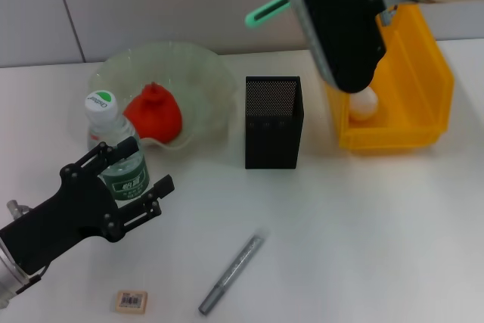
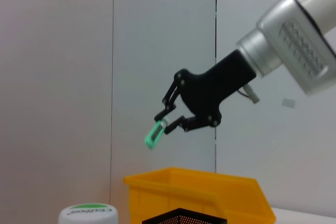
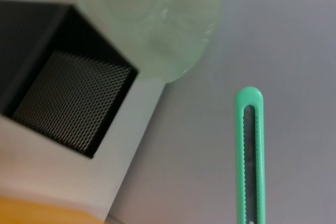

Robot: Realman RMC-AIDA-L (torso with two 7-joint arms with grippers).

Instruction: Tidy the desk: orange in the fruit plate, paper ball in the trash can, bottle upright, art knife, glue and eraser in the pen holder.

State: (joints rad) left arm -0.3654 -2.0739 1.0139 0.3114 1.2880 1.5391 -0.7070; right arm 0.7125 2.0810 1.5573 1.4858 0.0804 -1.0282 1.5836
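My right gripper is shut on a green art knife and holds it high, behind and above the black mesh pen holder. The knife also shows in the right wrist view, with the pen holder to its left. My left gripper is open at the front left, its fingers in front of the upright bottle. The orange lies in the clear green fruit plate. A white paper ball lies in the yellow trash can. A grey glue stick and an eraser lie on the desk at the front.
The bottle's white cap shows low in the left wrist view, with the yellow bin behind it. The right arm's black wrist hangs over the bin's left side. White desk lies between the pen holder and the glue stick.
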